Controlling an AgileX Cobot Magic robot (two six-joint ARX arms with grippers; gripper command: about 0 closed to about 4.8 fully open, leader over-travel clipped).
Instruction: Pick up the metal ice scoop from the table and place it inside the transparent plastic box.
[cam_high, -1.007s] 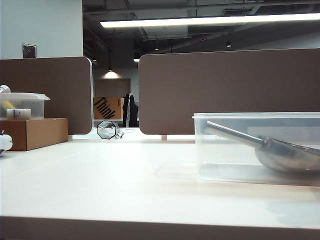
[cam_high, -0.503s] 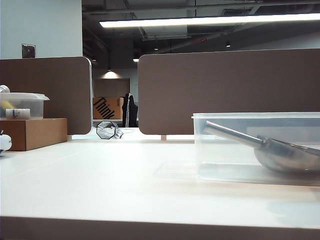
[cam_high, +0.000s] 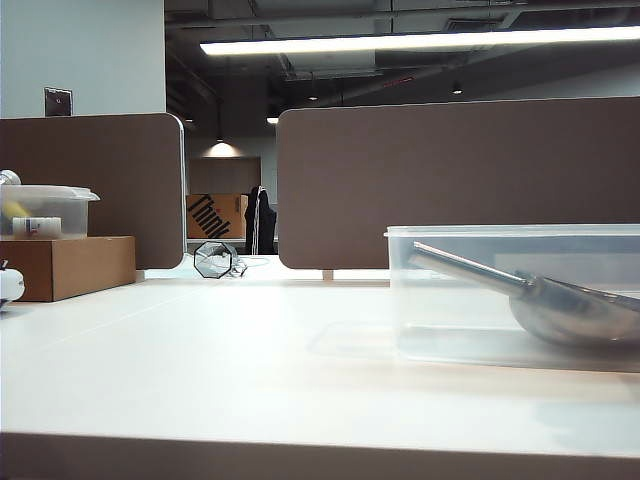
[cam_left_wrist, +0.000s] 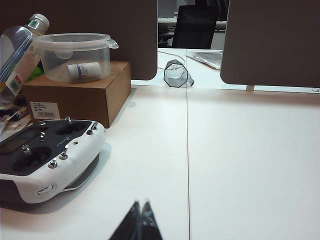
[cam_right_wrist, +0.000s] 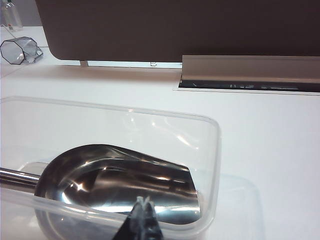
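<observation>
The left gripper (cam_left_wrist: 141, 220) is seen with its fingertips pressed together and holding nothing, poised over bare table (cam_left_wrist: 240, 160). A white remote controller (cam_left_wrist: 47, 157) lies toward ten o'clock of it on the exterior view's left side, with a cardboard box (cam_left_wrist: 80, 95) and a small lidded container (cam_left_wrist: 75, 55) beyond.

The right gripper (cam_right_wrist: 142, 217) is likewise seen with its tips together and empty, positioned just above the near rim of the transparent plastic box (cam_right_wrist: 215, 135).

The metal ice scoop (cam_right_wrist: 120, 182) lies inside that box. In the exterior view the box (cam_high: 515, 295) stands at roughly four o'clock of the table centre, and the scoop (cam_high: 560, 305) rests in it, bowl down and handle slanting up toward ten o'clock.

Across the exterior frames of the last second, no change is detected: box, scoop and background items hold the same positions, and neither arm enters that view. From this it is judged that placement is complete and both arms are parked clear.
</observation>
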